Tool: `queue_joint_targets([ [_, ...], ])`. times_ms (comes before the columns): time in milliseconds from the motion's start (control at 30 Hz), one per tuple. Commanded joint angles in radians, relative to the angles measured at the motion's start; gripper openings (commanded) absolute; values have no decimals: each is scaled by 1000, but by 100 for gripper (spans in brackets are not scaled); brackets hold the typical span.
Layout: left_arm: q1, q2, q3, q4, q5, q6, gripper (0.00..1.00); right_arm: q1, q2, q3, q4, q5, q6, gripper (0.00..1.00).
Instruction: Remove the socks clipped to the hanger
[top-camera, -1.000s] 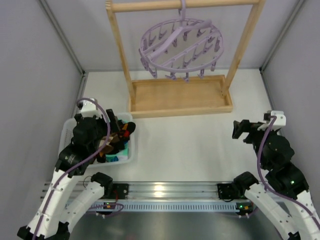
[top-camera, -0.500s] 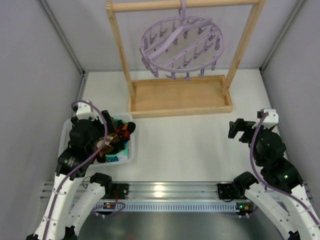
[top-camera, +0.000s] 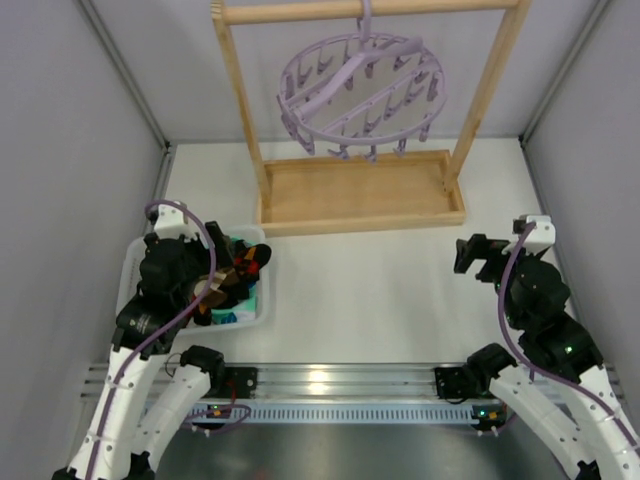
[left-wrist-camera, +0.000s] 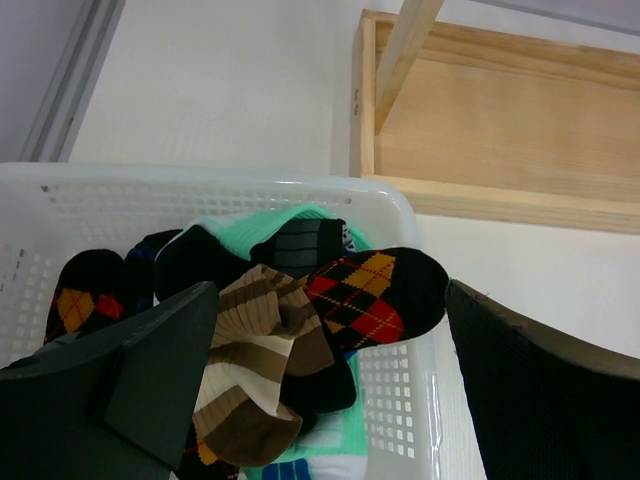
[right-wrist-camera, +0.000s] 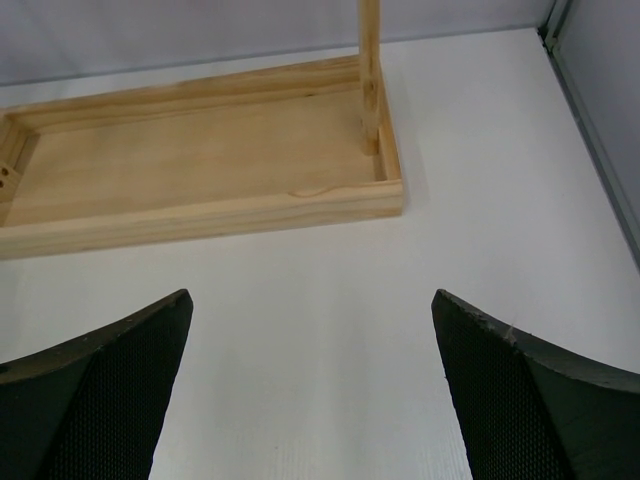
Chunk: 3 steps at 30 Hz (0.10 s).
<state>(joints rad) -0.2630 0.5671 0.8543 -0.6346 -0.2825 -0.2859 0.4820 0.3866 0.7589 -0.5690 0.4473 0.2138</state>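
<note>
Drawn back slightly, left gripper (left-wrist-camera: 330, 295) — spread, empty — hangs well above the socks (left-wrist-camera: 290, 340); right gripper (right-wrist-camera: 310, 295), equally spread, lies farther off

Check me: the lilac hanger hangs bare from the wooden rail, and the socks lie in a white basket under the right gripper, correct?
Not quite: the white basket holding the socks sits under the left gripper, not the right, as the top external view shows. The lilac hanger does hang bare from the wooden rail.
</note>
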Motion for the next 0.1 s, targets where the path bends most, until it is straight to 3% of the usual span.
queue_joint_targets([
  [0,5,-4,-8,50,8,2,98,-8,5,-3,40,-12,13,100],
  [67,5,-7,-8,50,6,2,98,-8,6,-4,41,-13,12,100],
])
